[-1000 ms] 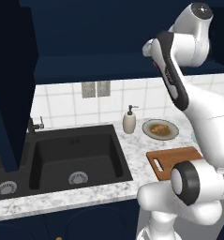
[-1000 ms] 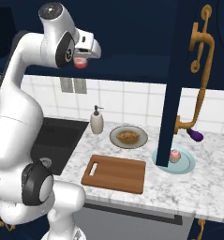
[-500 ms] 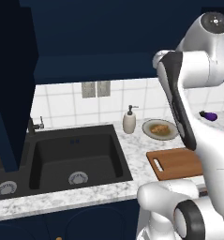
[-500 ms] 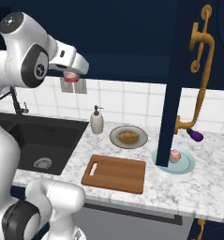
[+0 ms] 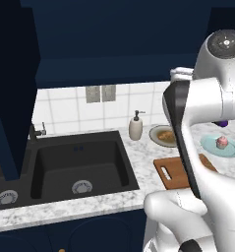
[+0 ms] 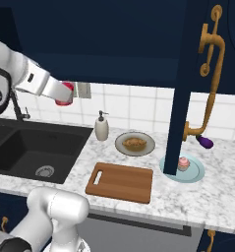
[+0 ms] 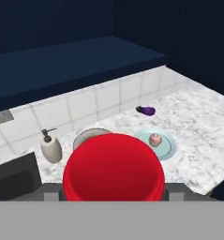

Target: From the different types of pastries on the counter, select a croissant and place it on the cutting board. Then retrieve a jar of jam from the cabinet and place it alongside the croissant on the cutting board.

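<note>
Red-lidded jar (image 6: 65, 93) is clamped in the jaws and has been swung out high to the right of the sink. That board is bare; the croissant (image 6: 134, 143) is seen on its plate, so the order looks skipped.

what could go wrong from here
1. The claw holds the jar high, clear of the sink; a slip would likely drop it on the counter or floor.
2. The croissant sits on its plate, not the board, so that step may get skipped.
3. The soap bottle stands at the back by the wall; a low swing might knock it.
</note>
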